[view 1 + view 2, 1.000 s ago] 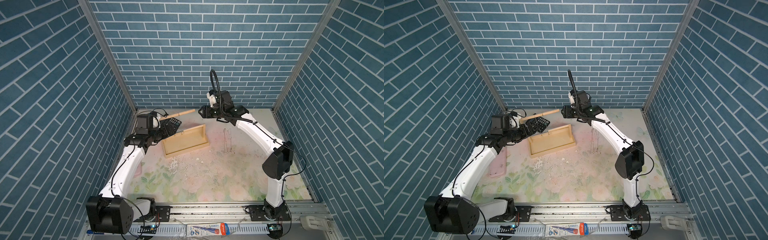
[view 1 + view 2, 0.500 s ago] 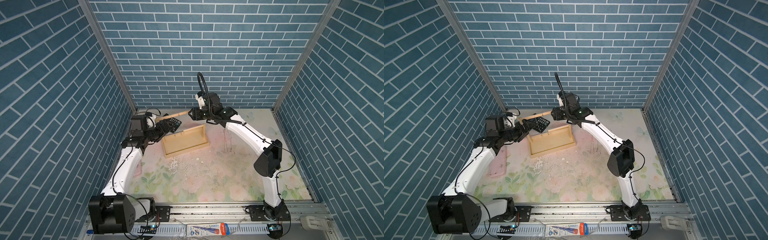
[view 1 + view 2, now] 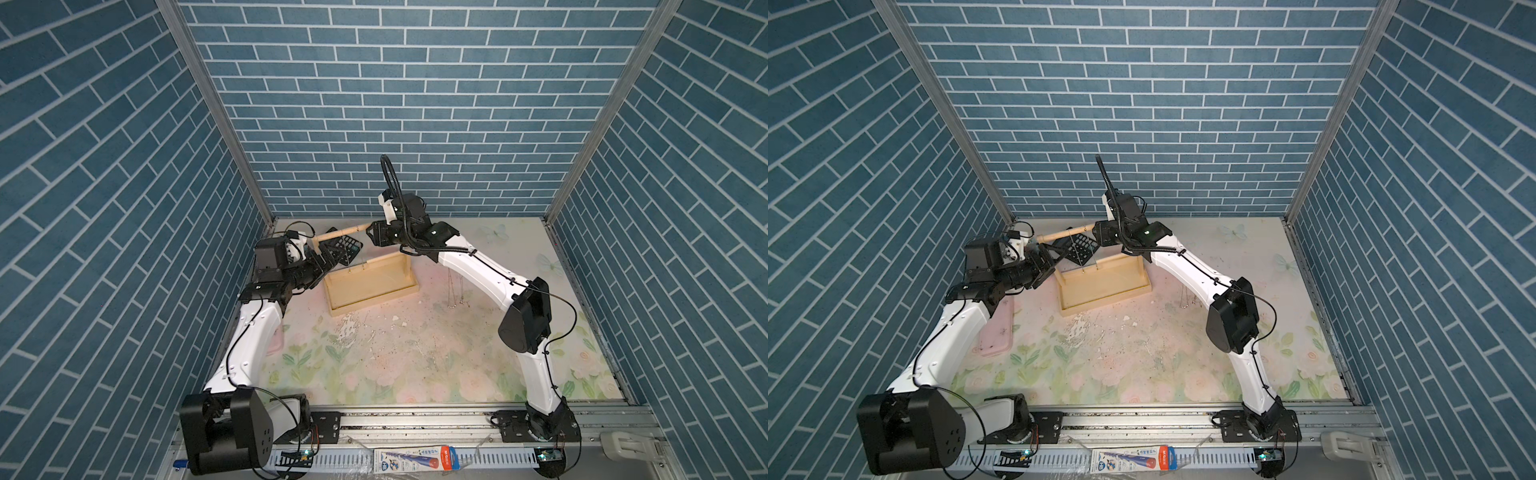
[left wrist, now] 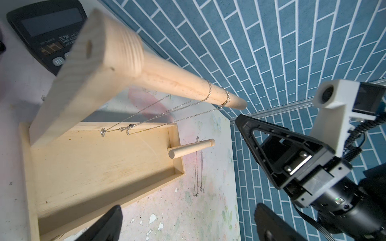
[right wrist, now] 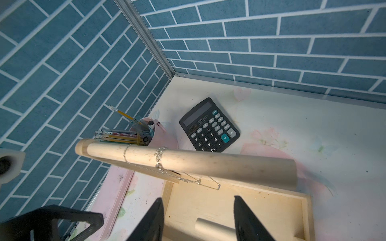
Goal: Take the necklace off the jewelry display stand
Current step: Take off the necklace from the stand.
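The jewelry display stand [image 3: 371,286] is pale wood, with a tray base and a long top dowel [image 4: 177,83]. Two thin silver necklaces [image 4: 208,94] loop over that dowel around its middle and hang down over the tray; they also show in the right wrist view as chains [image 5: 159,156]. My right gripper [image 5: 198,199] is open at the dowel's free end, its jaws over the tray and below the bar, holding nothing. My left gripper [image 4: 188,206] is wide open beside the stand's tall upright [image 4: 69,87], also holding nothing.
Two more chains [image 3: 457,291] lie on the floral mat right of the stand. A black calculator [image 5: 208,125] and a pink pencil cup [image 5: 160,135] sit behind the stand. A pink tray [image 3: 996,328] lies under the left arm. Brick walls close in on three sides.
My right arm has swung left, bringing its gripper up to the dowel's free end, and its jaws have narrowed somewhat. The left arm shifted slightly beside the stand.
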You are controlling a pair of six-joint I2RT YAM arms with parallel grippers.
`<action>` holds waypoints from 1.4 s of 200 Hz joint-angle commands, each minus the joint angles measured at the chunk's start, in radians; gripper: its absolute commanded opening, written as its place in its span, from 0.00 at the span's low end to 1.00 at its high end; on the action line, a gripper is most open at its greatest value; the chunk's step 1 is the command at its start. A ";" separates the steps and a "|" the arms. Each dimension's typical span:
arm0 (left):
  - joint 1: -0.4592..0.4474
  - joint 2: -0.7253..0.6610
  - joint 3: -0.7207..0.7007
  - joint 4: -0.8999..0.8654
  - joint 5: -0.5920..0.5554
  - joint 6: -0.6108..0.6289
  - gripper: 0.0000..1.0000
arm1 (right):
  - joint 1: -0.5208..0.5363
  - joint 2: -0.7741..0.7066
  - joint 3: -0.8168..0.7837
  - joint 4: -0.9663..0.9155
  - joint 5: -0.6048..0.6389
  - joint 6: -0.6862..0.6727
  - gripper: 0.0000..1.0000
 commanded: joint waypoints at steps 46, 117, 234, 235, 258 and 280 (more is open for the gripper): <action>0.029 -0.010 -0.060 0.147 0.073 -0.043 0.99 | 0.029 0.063 0.061 0.033 0.024 0.002 0.50; 0.046 -0.007 -0.082 0.180 0.091 -0.070 0.99 | 0.045 0.088 0.075 0.062 0.027 -0.002 0.42; 0.054 -0.006 -0.093 0.186 0.094 -0.080 0.99 | 0.065 0.140 0.128 0.079 0.035 0.007 0.23; 0.054 -0.007 -0.093 0.187 0.094 -0.079 0.99 | 0.065 0.140 0.129 0.079 0.035 0.007 0.23; 0.053 -0.006 -0.094 0.186 0.095 -0.081 0.99 | 0.069 0.150 0.142 0.078 0.040 0.008 0.20; 0.053 -0.007 -0.096 0.190 0.099 -0.083 0.99 | 0.071 0.158 0.149 0.076 0.048 0.010 0.18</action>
